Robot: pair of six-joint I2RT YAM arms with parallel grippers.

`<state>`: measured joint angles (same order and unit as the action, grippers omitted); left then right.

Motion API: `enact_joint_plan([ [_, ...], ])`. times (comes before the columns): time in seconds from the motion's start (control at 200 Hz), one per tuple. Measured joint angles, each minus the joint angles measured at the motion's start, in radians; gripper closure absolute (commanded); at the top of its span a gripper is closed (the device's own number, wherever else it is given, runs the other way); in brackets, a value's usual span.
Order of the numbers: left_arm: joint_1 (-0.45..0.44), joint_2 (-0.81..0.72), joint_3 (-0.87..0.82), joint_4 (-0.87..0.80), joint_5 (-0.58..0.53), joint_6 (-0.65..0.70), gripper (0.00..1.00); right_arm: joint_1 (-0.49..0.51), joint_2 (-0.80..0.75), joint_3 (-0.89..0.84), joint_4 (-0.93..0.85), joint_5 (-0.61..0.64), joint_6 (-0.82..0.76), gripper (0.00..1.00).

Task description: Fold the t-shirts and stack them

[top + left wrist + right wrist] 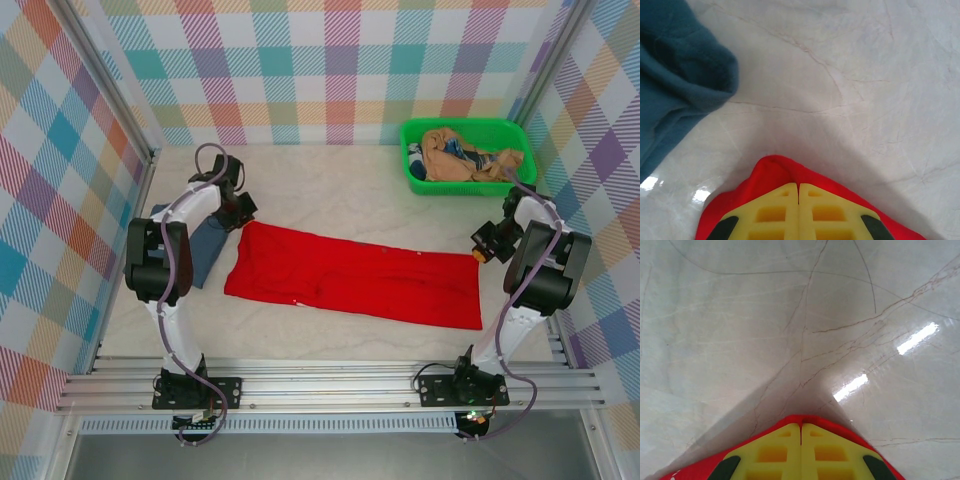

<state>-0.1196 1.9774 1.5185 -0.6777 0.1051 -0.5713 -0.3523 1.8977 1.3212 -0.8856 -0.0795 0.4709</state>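
Top external view: bright red cloth t-shirt (350, 275) lies as a long strip across the pale marbled tabletop (330, 190), between both arms. Left fingers (792, 205) pressed together, pinching its left corner. Right fingers (807, 450) likewise clamped on the right corner. Slate-blue cloth shirt (208, 250) just left, partly under left arm. Green plastic basket (470, 186) of clothes far right.

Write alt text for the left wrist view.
The left pincer, its yellow fingers pressed together, pinches a corner of the bright red cloth t-shirt against a pale marbled tabletop. A rumpled slate-blue cloth t-shirt lies at upper left, apart from the red one.
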Motion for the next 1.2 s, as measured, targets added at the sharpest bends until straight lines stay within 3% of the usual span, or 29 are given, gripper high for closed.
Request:
enact_joint_plan([
  [0.3, 0.049, 0.013, 0.093, -0.066, 0.048, -0.036, 1.0, 0.0, 0.023, 0.043, -0.044, 0.0, 0.003, 1.0],
  [0.64, 0.061, 0.142, 0.261, -0.132, 0.09, -0.047, 1.0, 0.0, 0.059, 0.092, -0.069, -0.007, 0.003, 1.0],
  [0.76, 0.066, 0.195, 0.265, -0.097, 0.1, -0.055, 0.91, 0.0, 0.096, 0.093, -0.063, -0.01, 0.004, 1.0],
  [0.845, 0.068, 0.227, 0.271, -0.065, 0.115, -0.071, 0.74, 0.0, 0.105, 0.093, -0.056, -0.012, 0.008, 0.83],
  [0.995, 0.068, 0.225, 0.28, -0.042, 0.093, -0.081, 0.56, 0.002, 0.088, 0.093, -0.046, -0.003, 0.02, 0.61],
  [1.1, 0.054, 0.151, 0.231, -0.034, 0.04, -0.089, 0.56, 0.015, 0.017, 0.08, -0.035, 0.019, 0.022, 0.57],
  [1.2, 0.034, 0.03, 0.167, -0.051, 0.027, -0.098, 0.62, 0.048, -0.105, 0.046, -0.027, 0.042, 0.035, 0.62],
])
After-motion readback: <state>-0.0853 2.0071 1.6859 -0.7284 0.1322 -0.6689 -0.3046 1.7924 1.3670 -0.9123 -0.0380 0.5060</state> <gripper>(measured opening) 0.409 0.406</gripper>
